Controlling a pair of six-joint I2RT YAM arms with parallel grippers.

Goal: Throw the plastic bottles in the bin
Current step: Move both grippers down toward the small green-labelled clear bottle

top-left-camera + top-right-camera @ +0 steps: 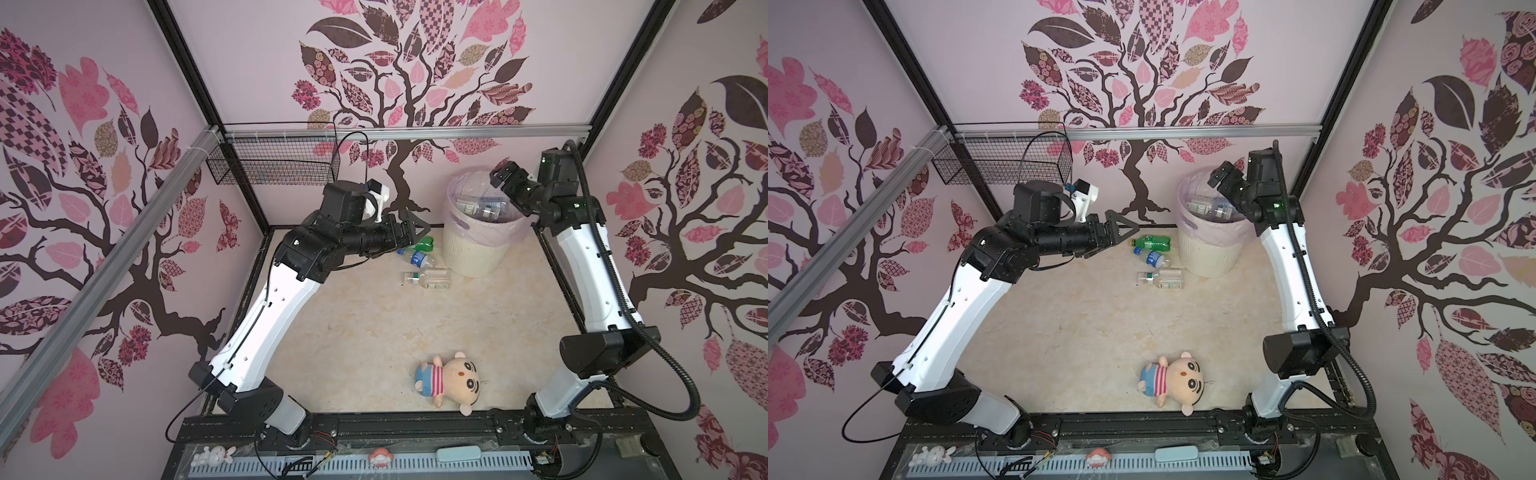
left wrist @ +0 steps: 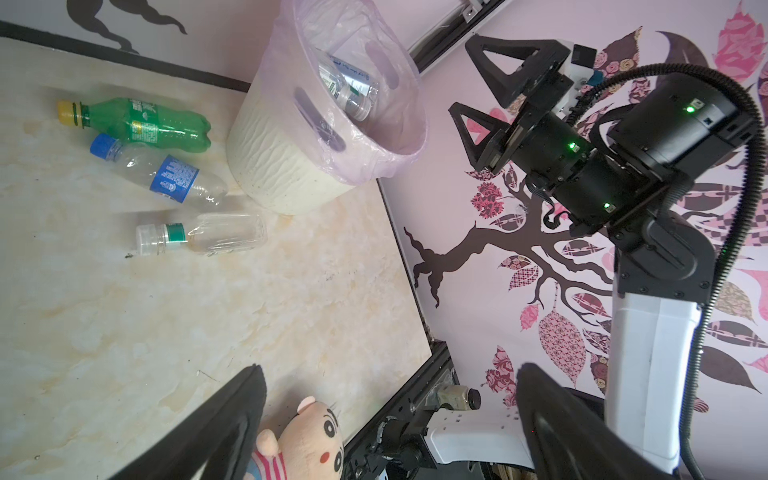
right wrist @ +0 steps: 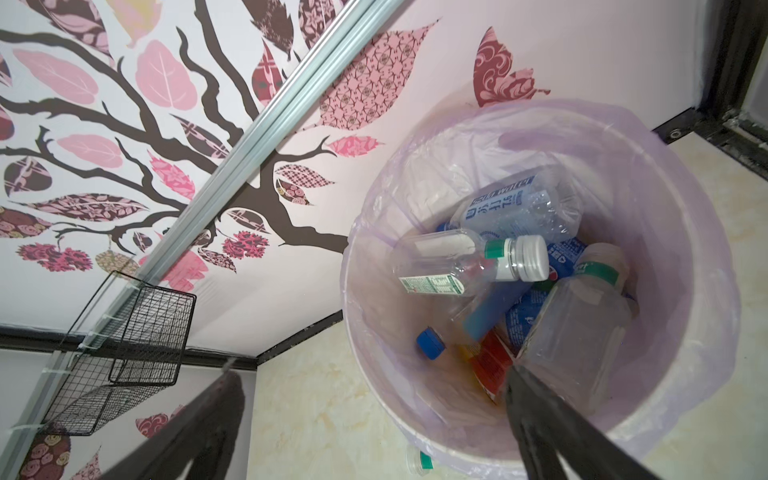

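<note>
Cream ribbed bin [image 1: 469,253], pink-lined, holds several bottles [image 3: 469,262]. Three lie on the table [image 1: 374,332] just beside it: green bottle [image 1: 1152,242], blue-label bottle [image 1: 1152,258], clear bottle [image 1: 1163,279]. Right gripper [image 2: 462,77] hangs over the bin, jaws apart, empty. Left gripper [image 1: 1125,235], jaws wide and empty, hovers near the green bottle. Task judged mostly done, with three pickups left.

Top views overhead, near-identical; wrist cams share bin [image 2: 274,158].
</note>
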